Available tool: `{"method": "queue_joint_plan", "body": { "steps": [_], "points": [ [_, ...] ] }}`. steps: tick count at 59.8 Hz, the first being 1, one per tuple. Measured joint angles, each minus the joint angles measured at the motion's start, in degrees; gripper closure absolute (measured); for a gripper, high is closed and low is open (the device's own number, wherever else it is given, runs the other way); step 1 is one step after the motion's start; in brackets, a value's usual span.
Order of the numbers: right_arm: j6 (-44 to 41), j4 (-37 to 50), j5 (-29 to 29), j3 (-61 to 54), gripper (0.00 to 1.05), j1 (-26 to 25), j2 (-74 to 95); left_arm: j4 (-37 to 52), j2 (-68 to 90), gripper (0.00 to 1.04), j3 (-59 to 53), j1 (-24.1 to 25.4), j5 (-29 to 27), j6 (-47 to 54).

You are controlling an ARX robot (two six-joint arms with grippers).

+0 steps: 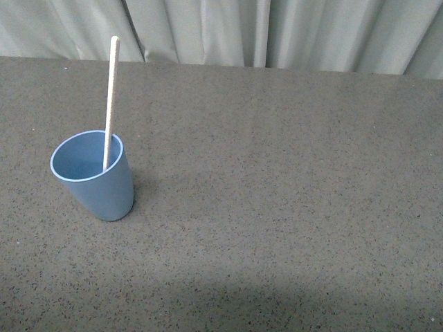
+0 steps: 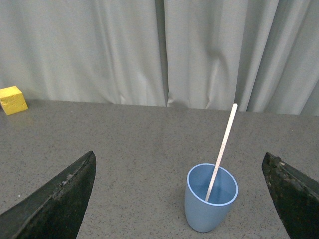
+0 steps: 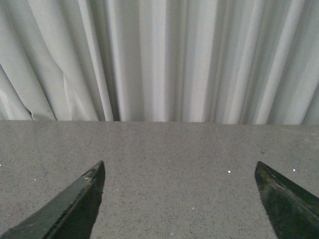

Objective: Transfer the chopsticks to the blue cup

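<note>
The blue cup [image 1: 95, 176] stands upright on the grey speckled table at the left of the front view. The pale chopstick [image 1: 111, 97] stands inside it, leaning on the rim, its top well above the cup. In the left wrist view the cup [image 2: 209, 204] and chopstick [image 2: 223, 147] lie ahead of my open, empty left gripper [image 2: 179, 162], apart from its fingers [image 2: 60, 199]. My right gripper [image 3: 179, 167] is open and empty over bare table; no task object shows in its view. Neither arm shows in the front view.
A yellow block [image 2: 12, 99] sits at the table's far edge in the left wrist view. A pale curtain [image 1: 277, 31] hangs behind the table's back edge. The grey table [image 1: 291, 207] stretches right of the cup.
</note>
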Motion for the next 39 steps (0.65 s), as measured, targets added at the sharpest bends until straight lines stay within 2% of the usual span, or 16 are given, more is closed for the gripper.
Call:
{"method": "queue_joint_plan", "body": {
  "steps": [2, 6, 39],
  "points": [
    [0.04, 0.0, 0.0, 0.0, 0.07, 0.0, 0.0, 0.0, 0.0, 0.07, 0.0, 0.0, 0.0, 0.0],
    [0.02, 0.02, 0.0, 0.0, 0.1, 0.0, 0.0, 0.0, 0.0, 0.07, 0.0, 0.0, 0.0, 0.02],
    [0.02, 0.0, 0.0, 0.0, 0.09, 0.0, 0.0, 0.0, 0.0, 0.07, 0.0, 0.0, 0.0, 0.02]
  ]
}}
